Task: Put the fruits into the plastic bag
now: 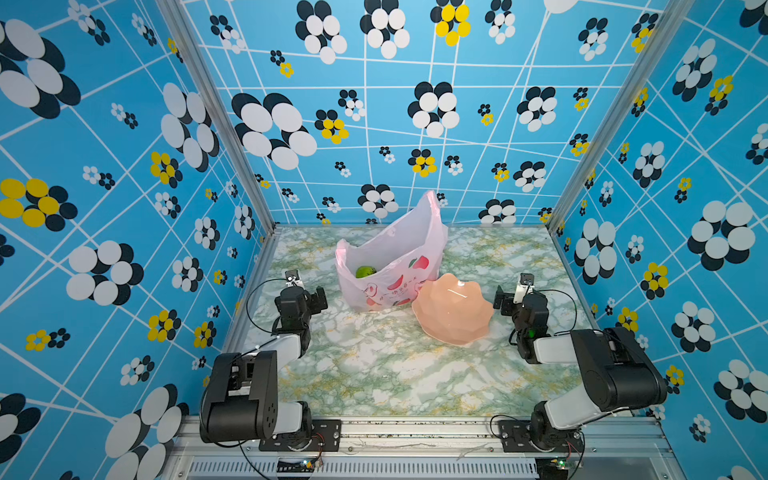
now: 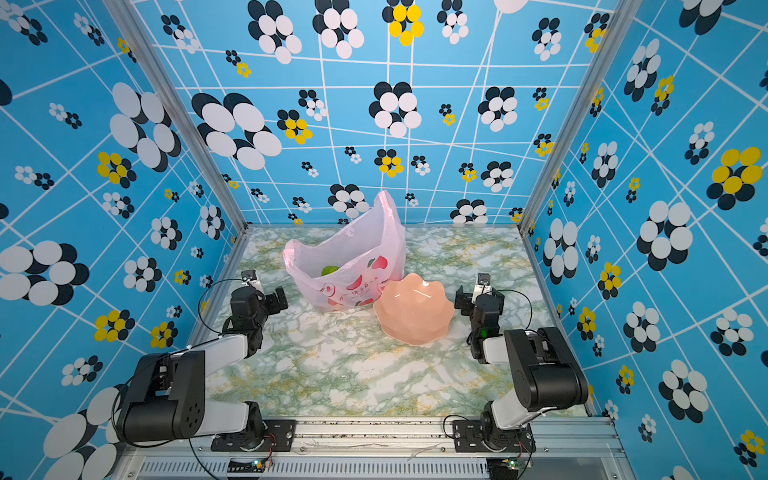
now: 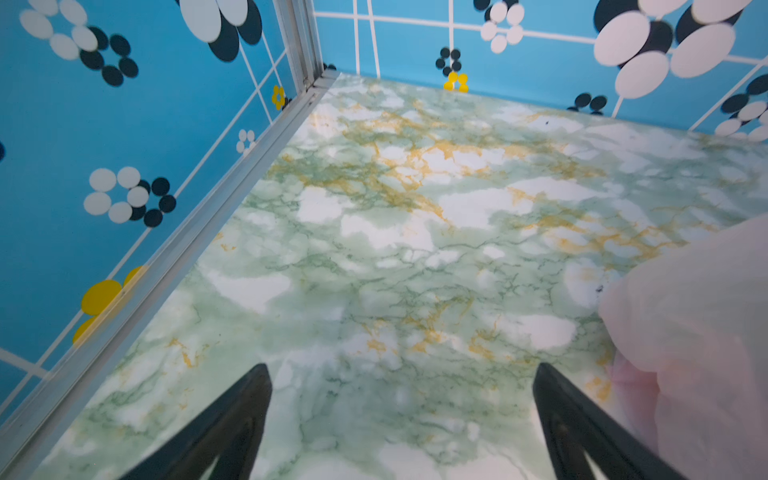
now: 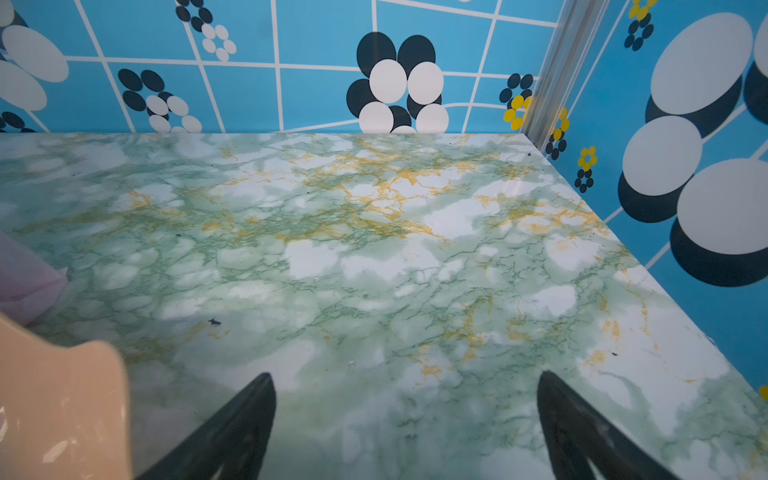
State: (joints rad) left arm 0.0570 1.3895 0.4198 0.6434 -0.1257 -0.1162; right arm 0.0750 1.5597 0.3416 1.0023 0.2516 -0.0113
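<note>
1. Left gripper (image 3: 400, 368): black jaws wide apart, nothing between them, only bare tabletop below. In a top view it (image 1: 318, 299) hangs low at 9 o'clock of the bag and points toward the back wall, apart from the film.
2. Right gripper (image 4: 405, 374): black jaws spread, holding nothing. In a top view it (image 1: 500, 301) sits at 3 o'clock of the bowl, just beside the rim.
3. Thin, translucent pale-pink plastic bag (image 1: 395, 253) with red fruit prints: stands at 12 o'clock of table centre, mouth open upward, one handle upright.
4. Round green fruit (image 1: 365, 272): inside the bag, seen through its mouth in both top views (image 2: 331, 271). Reddish shapes low in the bag are prints or fruit; cannot tell.
5. Peach-pink scalloped bowl (image 1: 453, 309): at 4 o'clock of the bag, rim against its lower corner.
6. Green-and-white marbled tabletop (image 1: 374, 365): carries all of it.
</note>
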